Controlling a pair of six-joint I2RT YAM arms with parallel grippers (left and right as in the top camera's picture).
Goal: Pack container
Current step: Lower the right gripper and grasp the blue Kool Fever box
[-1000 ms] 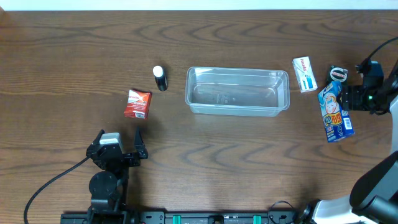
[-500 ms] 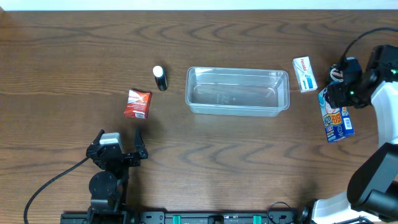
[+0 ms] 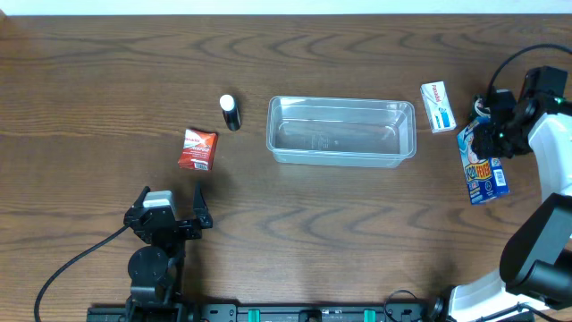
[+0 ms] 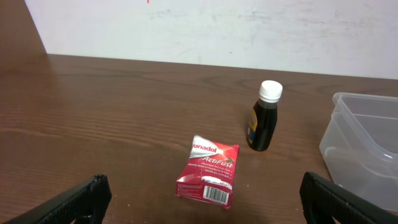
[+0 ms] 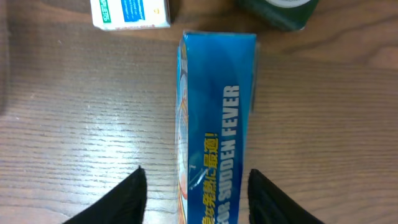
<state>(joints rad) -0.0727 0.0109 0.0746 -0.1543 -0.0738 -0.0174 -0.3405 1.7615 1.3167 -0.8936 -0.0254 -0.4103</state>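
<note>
The clear plastic container (image 3: pixel 340 101) stands in the middle of the table, and its corner shows in the left wrist view (image 4: pixel 367 134). My right gripper (image 3: pixel 491 136) is open and straddles the top end of a blue fever-patch box (image 3: pixel 483 168), which stands on its long narrow side. In the right wrist view the box (image 5: pixel 217 112) runs between the two fingers of my right gripper (image 5: pixel 200 198), with gaps on both sides. My left gripper (image 3: pixel 172 219) is open and empty near the front edge, and the left wrist view (image 4: pixel 205 208) shows its jaws wide apart.
A red Panadol packet (image 3: pixel 197 149) (image 4: pixel 207 171) and a small dark bottle with a white cap (image 3: pixel 231 113) (image 4: pixel 264 117) lie left of the container. A white box (image 3: pixel 437 106) (image 5: pixel 130 14) and a dark green round item (image 3: pixel 485 105) (image 5: pixel 283 9) lie by the blue box.
My right arm has swung in from the right edge and now sits over the top end of the blue box. The left arm and the objects have not moved.
</note>
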